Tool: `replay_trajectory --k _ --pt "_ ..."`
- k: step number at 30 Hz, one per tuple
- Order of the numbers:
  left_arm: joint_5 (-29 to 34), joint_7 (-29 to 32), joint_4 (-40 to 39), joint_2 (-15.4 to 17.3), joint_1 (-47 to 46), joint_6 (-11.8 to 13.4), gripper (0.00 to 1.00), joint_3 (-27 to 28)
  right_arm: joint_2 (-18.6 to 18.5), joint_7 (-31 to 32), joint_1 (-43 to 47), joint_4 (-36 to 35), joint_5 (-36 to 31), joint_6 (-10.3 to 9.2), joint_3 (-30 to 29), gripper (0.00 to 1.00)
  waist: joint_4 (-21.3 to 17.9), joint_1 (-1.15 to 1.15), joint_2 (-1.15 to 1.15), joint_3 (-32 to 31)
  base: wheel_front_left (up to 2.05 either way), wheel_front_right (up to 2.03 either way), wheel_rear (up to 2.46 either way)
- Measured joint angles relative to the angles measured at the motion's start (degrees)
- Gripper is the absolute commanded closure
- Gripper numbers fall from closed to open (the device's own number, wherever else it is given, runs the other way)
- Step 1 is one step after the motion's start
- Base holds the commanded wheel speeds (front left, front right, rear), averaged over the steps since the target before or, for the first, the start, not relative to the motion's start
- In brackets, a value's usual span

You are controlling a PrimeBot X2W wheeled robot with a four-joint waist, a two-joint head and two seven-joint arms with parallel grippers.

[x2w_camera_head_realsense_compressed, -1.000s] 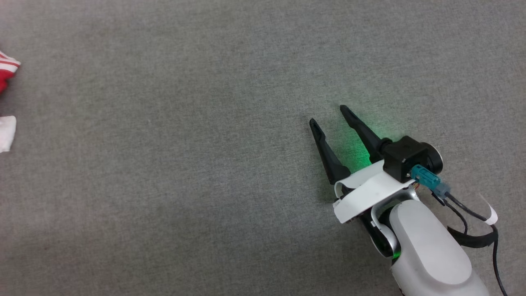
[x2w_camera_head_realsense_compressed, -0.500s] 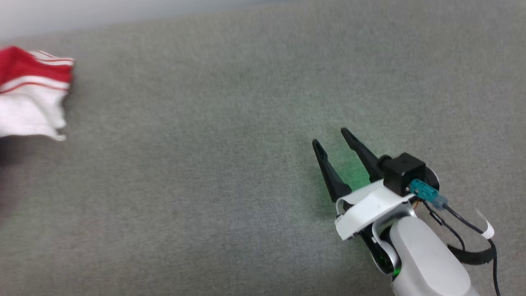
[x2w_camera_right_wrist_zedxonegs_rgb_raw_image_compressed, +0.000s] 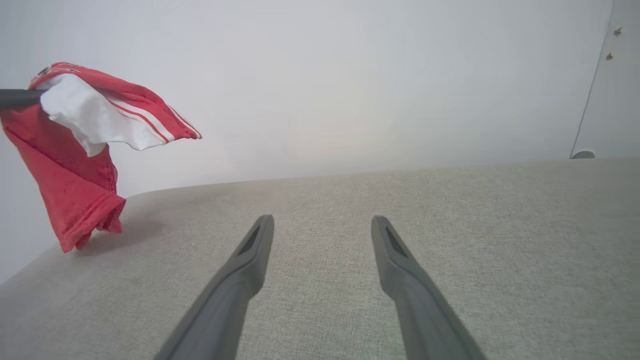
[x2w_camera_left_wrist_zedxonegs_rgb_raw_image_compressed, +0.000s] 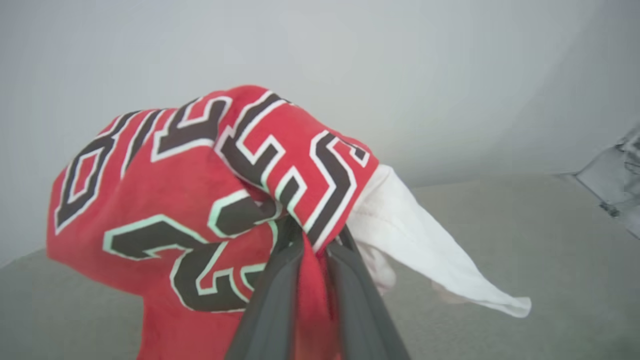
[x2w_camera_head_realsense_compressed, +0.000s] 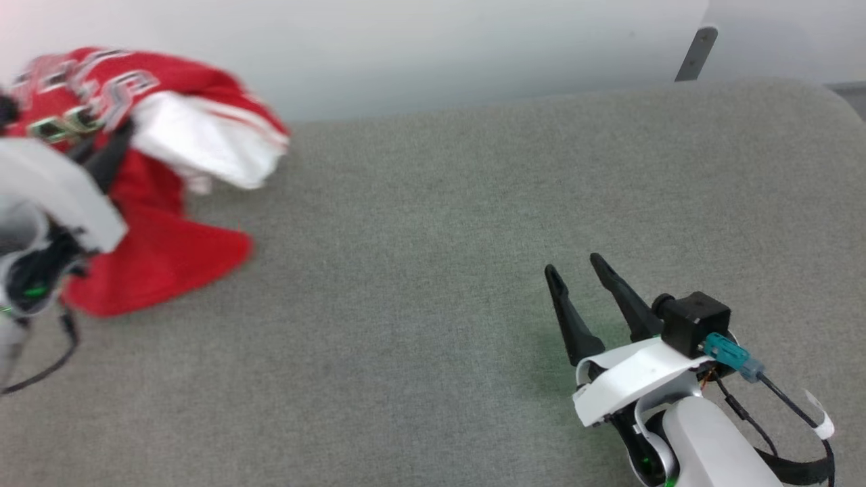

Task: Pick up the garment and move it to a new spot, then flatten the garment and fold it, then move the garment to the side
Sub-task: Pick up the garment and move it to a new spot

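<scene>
1. Over on my left side, the left gripper (x2w_camera_left_wrist_zedxonegs_rgb_raw_image_compressed: 315, 242) has its two dark fingers pinched nearly together on a bunched fold of the garment (x2w_camera_left_wrist_zedxonegs_rgb_raw_image_compressed: 165, 200). The grip sits right beside the black, white-outlined lettering, and red cloth shows squeezed between the fingers.
2. Because the grip is on a bunch and not on an edge, the shirt hangs as a lump. The printed face bulges over the fingertips, the white sleeve (x2w_camera_left_wrist_zedxonegs_rgb_raw_image_compressed: 425, 250) flops off to one side, and the plain red body falls below.
3. I see the garment held up above the grey padded surface (x2w_camera_head_realsense_compressed: 433, 237), at its far left end and close to the pale wall (x2w_camera_right_wrist_zedxonegs_rgb_raw_image_compressed: 350, 75).
4. From the right wrist view, the lowest red hem (x2w_camera_right_wrist_zedxonegs_rgb_raw_image_compressed: 85, 220) reaches down to the surface. I cannot tell whether it touches or hangs just clear.
5. My right gripper (x2w_camera_right_wrist_zedxonegs_rgb_raw_image_compressed: 322, 222) has its fingers spread wide with nothing between them. It sits low over the surface, well apart from the garment.
6. I judge it waits there to leave the middle free as a landing spot and to be ready to take a second corner.
7. I read this as the pick-up-and-carry step. Flattening, folding and the move aside all lie ahead.
8. The next move calls for enough height that the hem does not drag. A loose layer could slip out of so bunched a pinch.
</scene>
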Motion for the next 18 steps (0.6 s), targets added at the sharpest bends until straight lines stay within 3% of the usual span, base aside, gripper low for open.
replay_trajectory --k 3,11,18 --pt "-1.6 1.6 -5.4 -1.7 -1.0 0.0 1.00 -1.4 0.0 0.0 0.6 -1.0 0.2 0.00 -1.2 0.00 -0.3 0.00 0.00 -0.6 0.00 0.00 0.00" --pt "1.1 4.1 -16.3 -9.3 -2.6 0.0 1.00 -8.0 0.2 0.0 1.8 -3.3 1.0 0.00 -4.1 0.00 -3.6 0.00 0.00 0.4 0.00 0.00 0.00" --pt "2.4 6.1 -14.9 -14.6 -3.4 -0.1 1.00 -13.7 0.3 0.0 2.1 -5.8 3.0 0.00 -5.0 0.00 -8.8 0.00 0.00 2.6 0.00 0.00 0.00"
